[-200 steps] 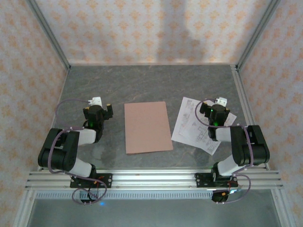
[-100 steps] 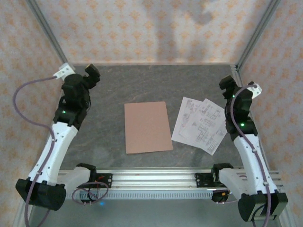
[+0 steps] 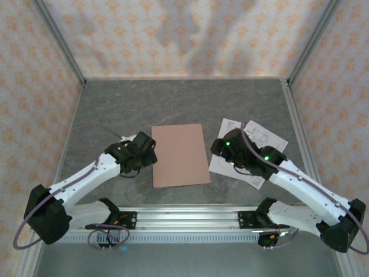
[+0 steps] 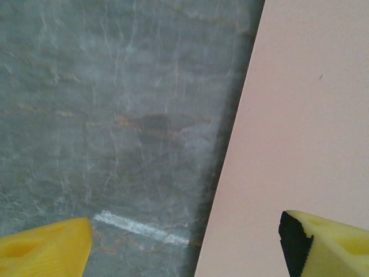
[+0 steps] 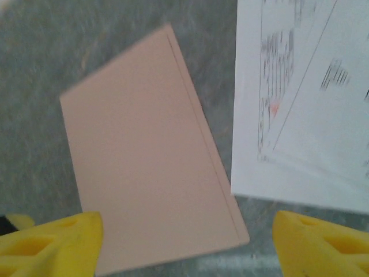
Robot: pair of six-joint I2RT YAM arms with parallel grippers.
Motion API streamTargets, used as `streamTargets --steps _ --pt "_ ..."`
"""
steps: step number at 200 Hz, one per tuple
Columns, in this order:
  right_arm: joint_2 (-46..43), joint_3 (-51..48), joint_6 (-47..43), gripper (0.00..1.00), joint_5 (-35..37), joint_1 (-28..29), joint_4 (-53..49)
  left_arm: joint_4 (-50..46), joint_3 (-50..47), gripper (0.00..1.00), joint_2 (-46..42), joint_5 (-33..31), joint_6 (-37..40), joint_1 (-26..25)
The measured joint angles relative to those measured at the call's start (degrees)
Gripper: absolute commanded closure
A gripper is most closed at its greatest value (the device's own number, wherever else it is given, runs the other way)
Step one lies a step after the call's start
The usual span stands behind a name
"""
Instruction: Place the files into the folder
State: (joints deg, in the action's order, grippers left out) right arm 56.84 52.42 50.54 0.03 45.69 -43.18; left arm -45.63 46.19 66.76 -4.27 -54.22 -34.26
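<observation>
The salmon folder [image 3: 179, 154] lies closed and flat at the table's middle. The white printed files [image 3: 259, 138] lie overlapping just right of it. My left gripper [image 3: 149, 151] hovers open at the folder's left edge; in the left wrist view its yellow fingertips straddle that edge, one over the stone, one over the folder [image 4: 300, 127]. My right gripper [image 3: 218, 145] stands open between folder and files; the right wrist view has the folder [image 5: 144, 167] on the left and the files [image 5: 305, 115] on the right, with nothing between its fingers [image 5: 57, 239].
The grey marbled tabletop [image 3: 173, 101] stretches free behind the folder. Aluminium frame rails [image 3: 190, 218] run along the near edge, and patterned walls close in the back and sides.
Both arms have swung in from positions near the back corners to the table's middle. The left gripper now sits at the folder's left edge, the right at the files' left edge.
</observation>
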Motion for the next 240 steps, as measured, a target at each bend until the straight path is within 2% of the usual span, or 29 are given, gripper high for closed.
streamTargets --steps 15,32,59,85,106,118,147,182,240 --pt "2.60 -2.03 1.92 0.38 -0.90 1.53 1.07 0.57 -0.11 0.21 1.62 0.92 -2.01 -2.45" --pt "7.28 -2.54 3.69 0.44 -1.97 2.32 2.73 0.57 -0.11 0.18 2.67 0.85 -5.14 -6.84" --pt "15.74 -1.27 4.11 0.52 -2.99 2.32 5.90 0.61 -0.46 0.14 0.52 -0.63 -13.97 -18.56" --pt "21.84 -0.70 5.27 0.60 -5.68 -0.26 10.80 5.70 -4.85 0.09 -2.58 -1.46 -25.16 -28.98" --pt "23.30 -1.81 7.37 0.69 -7.32 -3.72 16.00 12.20 -8.04 0.05 -0.66 -2.43 -32.79 -34.05" --pt "23.71 -2.60 8.81 0.77 -8.07 -5.20 18.78 16.39 -8.66 0.05 1.73 -3.19 -36.06 -35.47" --pt "29.51 -1.55 11.41 0.87 -10.29 -6.05 22.53 26.21 -8.87 0.05 7.52 -4.52 -41.83 -36.26" --pt "35.32 -0.87 14.05 0.89 -11.43 -6.45 23.58 33.46 -11.47 0.05 9.66 -6.60 -46.77 -36.26" --pt "37.46 0.22 15.93 0.94 -11.39 -6.75 24.20 36.50 -12.68 0.08 10.56 -8.46 -49.59 -36.26"
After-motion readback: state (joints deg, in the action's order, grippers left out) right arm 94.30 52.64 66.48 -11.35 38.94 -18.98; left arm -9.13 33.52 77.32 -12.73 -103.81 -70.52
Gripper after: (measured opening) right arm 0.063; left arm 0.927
